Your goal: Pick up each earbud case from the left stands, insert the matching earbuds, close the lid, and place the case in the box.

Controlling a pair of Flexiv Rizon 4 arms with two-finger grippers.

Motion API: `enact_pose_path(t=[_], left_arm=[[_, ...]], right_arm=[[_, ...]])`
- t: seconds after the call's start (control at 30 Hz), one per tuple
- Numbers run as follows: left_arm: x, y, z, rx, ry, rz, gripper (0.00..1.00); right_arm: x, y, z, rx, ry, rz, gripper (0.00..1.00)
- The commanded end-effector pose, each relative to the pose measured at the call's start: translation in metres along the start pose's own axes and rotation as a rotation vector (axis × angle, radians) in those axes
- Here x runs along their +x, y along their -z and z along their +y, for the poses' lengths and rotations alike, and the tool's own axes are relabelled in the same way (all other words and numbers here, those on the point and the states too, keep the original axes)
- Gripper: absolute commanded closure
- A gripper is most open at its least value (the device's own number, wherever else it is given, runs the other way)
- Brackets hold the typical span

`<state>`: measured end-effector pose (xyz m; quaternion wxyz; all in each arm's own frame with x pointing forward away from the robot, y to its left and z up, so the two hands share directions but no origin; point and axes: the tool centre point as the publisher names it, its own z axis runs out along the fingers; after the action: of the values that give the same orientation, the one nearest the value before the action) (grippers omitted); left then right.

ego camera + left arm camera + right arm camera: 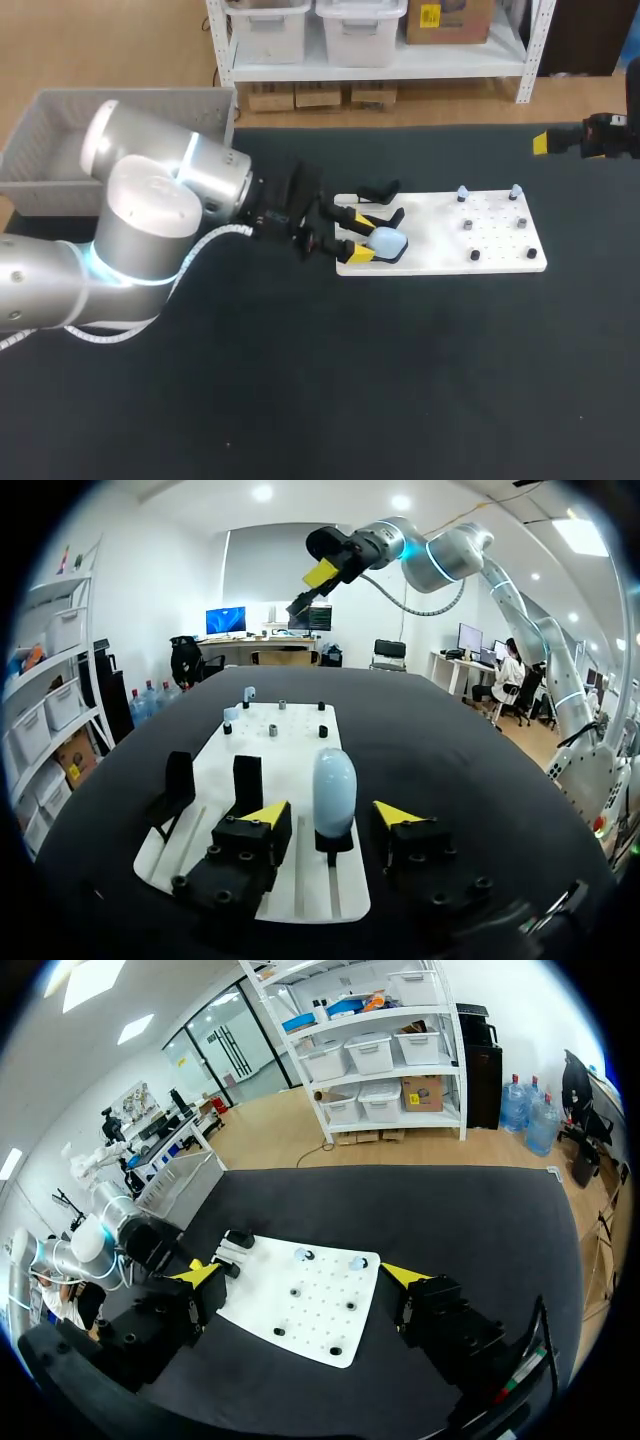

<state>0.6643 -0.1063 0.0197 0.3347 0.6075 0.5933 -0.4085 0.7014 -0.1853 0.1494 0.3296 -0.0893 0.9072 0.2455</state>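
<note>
A pale blue earbud case stands upright on a black stand at the near end of the white board. My left gripper straddles it, open, with a narrow gap on each side between its yellow tips and the case. In the head view the case sits between the left gripper's fingers at the board's left end. Two pale blue earbuds rest on pegs at the board's far right. My right gripper hangs open and empty, high above the table's far right.
The grey box stands at the table's far left corner behind my left arm. Two empty black stands sit beside the case. Several small black pegs dot the board's right half.
</note>
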Motion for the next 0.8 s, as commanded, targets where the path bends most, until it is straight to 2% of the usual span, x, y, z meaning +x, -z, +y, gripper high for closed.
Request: enact_pose_path(t=[0.03,0.47,0.8], left_arm=[[0.001,-0.004,0.006,0.013,-0.004,-0.002,0.51],[-0.001,-0.010,0.009,0.040,-0.008,0.001,0.49],[0.001,-0.016,0.004,0.035,0.002,-0.007,0.50]], right_arm=[[0.000,0.000,0.000,0.000,0.000,0.000,0.00],[0.000,0.000,0.000,0.000,0.000,0.000,0.00],[0.000,0.000,0.000,0.000,0.000,0.000,0.00]])
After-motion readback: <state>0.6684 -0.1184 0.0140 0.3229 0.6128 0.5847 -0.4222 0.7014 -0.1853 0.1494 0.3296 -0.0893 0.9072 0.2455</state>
